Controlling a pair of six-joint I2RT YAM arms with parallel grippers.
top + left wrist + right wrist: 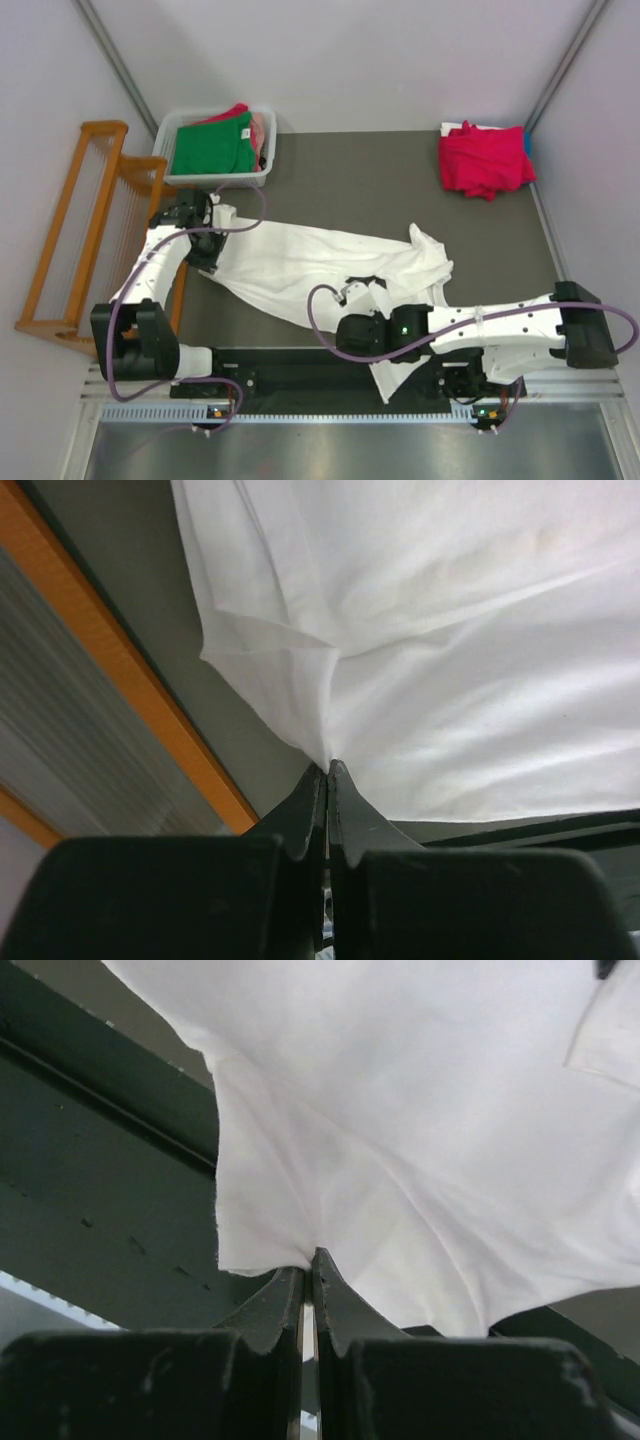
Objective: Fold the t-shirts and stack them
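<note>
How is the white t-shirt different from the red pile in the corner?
The white cloth t-shirt lies stretched across the middle of the dark table; the crimson cloth t-shirt pile sits bunched at its far right corner. The left end effector and right end effector pinch the white t-shirt; nothing touches the crimson pile. Both are wrinkled cloth.

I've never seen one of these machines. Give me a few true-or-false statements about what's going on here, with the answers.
1. The left gripper and the right gripper are each shut on the white t-shirt. True.
2. The green t-shirt lies spread flat on the table. False: it sits in the white basket.
3. The red t-shirts lie at the table's far right corner. True.
4. The orange rack stands to the right of the table. False: it stands at the left, beside the left arm.
</note>
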